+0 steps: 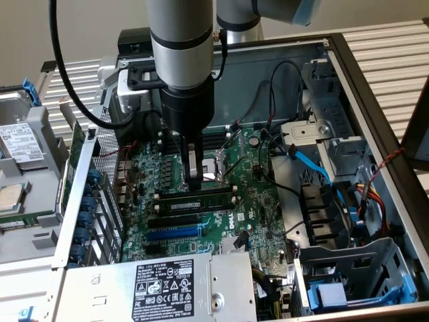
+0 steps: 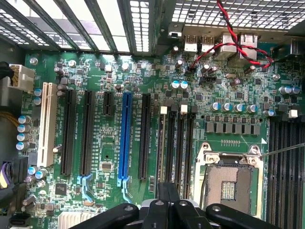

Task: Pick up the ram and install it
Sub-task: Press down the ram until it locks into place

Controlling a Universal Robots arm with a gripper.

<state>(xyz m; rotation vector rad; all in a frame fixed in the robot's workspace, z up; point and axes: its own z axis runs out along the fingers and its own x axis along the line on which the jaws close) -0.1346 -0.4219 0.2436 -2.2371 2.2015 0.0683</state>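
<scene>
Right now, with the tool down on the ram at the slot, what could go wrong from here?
1. The tool is shut at the middle of the ram, which stands along a black slot. Force at that one spot could leave an end tilted or unlatched; I cannot tell whether the ends are seated.
2. The open CPU socket lies right beside the tool, so a sideways slip could hit it.

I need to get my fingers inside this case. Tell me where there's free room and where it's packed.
Free patch: the bare case floor between the motherboard and the drive cage, crossed by a blue cable. Crowded: around the ram, where the robot's hand presses shut, and by the expansion slots against the power supply.
</scene>
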